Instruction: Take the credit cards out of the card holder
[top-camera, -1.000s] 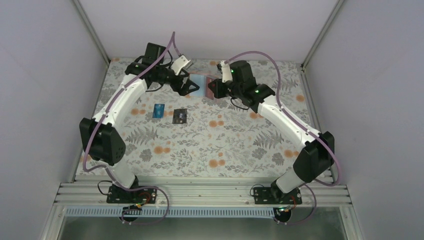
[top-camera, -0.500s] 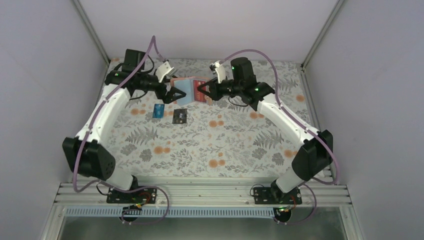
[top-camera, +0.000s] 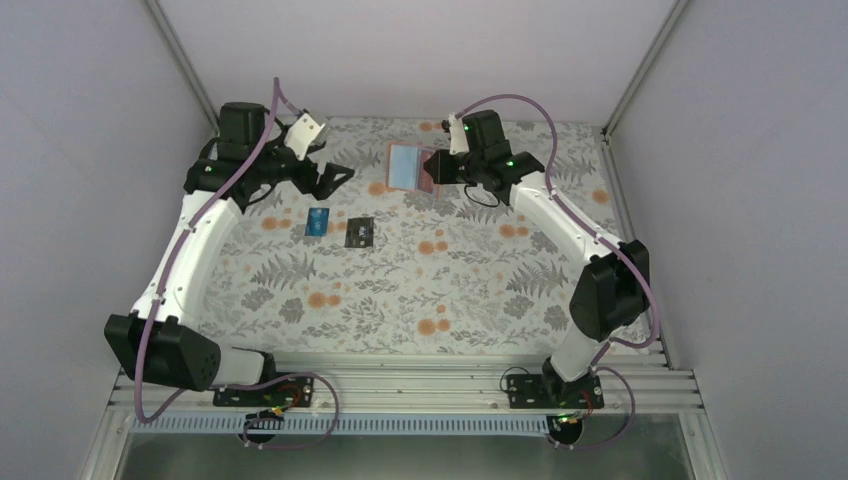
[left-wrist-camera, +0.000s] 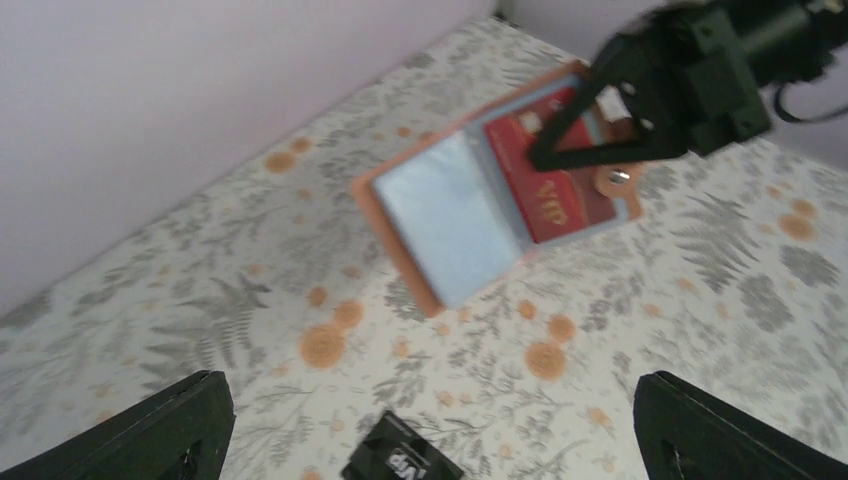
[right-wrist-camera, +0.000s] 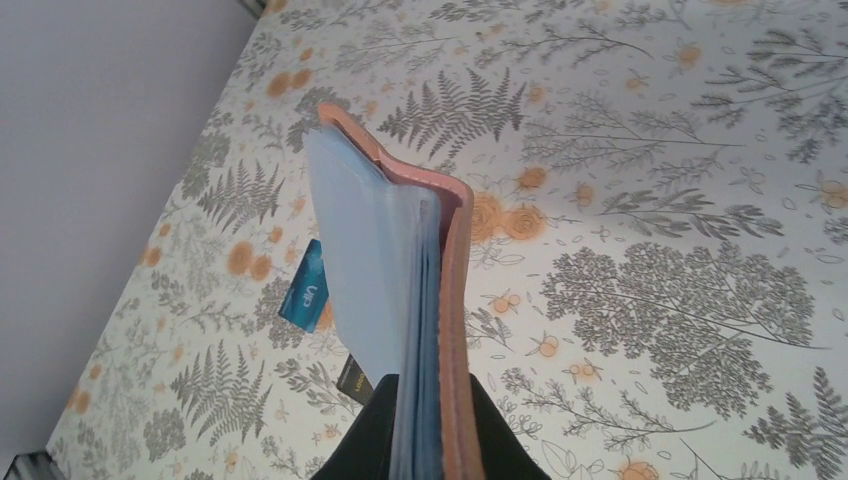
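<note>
The card holder (top-camera: 404, 166) is open, light blue inside with a tan rim, and is held above the table at the back. My right gripper (top-camera: 436, 170) is shut on its right half. The red card (left-wrist-camera: 553, 188) sits in the right pocket, partly behind the right fingers (left-wrist-camera: 640, 110). In the right wrist view the holder (right-wrist-camera: 440, 290) shows edge-on between the jaws. My left gripper (top-camera: 338, 178) is open and empty, left of the holder and apart from it. The blue card (top-camera: 318, 222) and the black card (top-camera: 359, 232) lie flat on the table.
A floral cloth (top-camera: 450, 290) covers the table. Grey walls and metal posts close in the back and both sides. The blue card (right-wrist-camera: 305, 285) and black card (right-wrist-camera: 355, 380) lie below the holder in the right wrist view. The black card (left-wrist-camera: 400, 462) shows between my left fingers in the left wrist view.
My left gripper has moved away from the holder's left edge and drawn back to the left, open. The right gripper keeps the holder and has carried it slightly back and right.
</note>
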